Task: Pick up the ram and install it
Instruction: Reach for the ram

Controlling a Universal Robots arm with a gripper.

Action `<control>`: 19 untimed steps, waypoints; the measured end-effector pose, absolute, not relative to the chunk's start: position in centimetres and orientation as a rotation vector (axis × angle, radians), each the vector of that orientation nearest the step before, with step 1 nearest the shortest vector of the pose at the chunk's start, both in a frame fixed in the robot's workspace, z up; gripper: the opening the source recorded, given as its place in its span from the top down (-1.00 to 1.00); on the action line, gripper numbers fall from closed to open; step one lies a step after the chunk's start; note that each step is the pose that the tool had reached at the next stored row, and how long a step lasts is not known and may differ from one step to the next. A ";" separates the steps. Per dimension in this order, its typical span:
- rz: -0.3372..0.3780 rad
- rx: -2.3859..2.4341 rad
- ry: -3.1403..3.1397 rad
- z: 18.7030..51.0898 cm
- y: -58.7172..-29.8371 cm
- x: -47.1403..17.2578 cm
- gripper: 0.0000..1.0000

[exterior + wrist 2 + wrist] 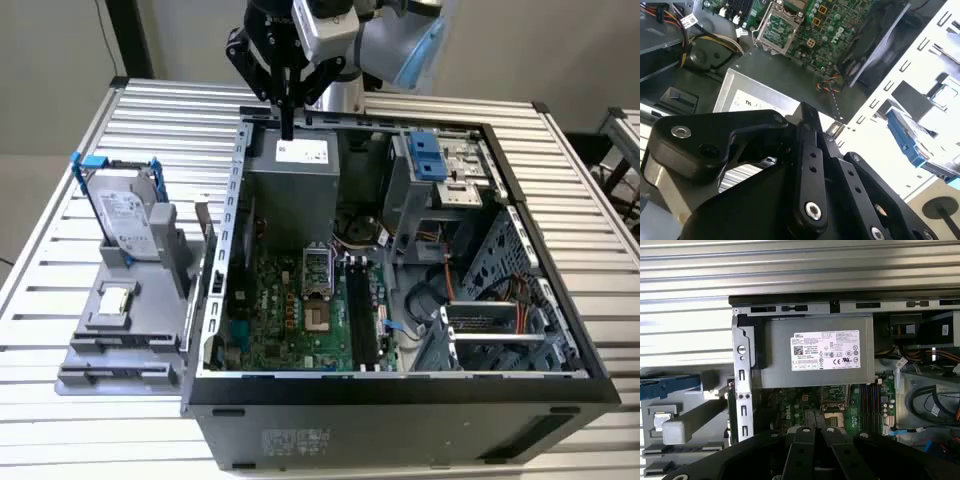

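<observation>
Across the slatted metal table (pixel 560 200) lies the open computer case (pixel 400 420). Your gripper (pixel 287 130) hangs just above the power supply (pixel 300 185) at the case's back wall, fingers pinched together. You cannot tell where the ram sits.

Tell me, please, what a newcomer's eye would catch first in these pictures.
First, the open computer case in the middle of the slatted metal table, with its green motherboard laid bare. Next, the black gripper that hangs over the grey power supply at the case's far side. On a grey stand to the exterior view's left, a silver hard drive in a blue-clipped frame stands out.
</observation>
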State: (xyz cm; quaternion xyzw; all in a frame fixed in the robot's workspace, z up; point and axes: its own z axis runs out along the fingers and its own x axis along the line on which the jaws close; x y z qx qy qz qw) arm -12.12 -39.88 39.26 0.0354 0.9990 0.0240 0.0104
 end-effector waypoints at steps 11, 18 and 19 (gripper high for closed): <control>0.075 0.110 3.118 39.3 -39.9 -12.2 1.00; 0.075 0.110 3.118 39.3 -39.9 -12.9 1.00; 0.075 0.110 3.118 39.3 -39.9 -13.0 1.00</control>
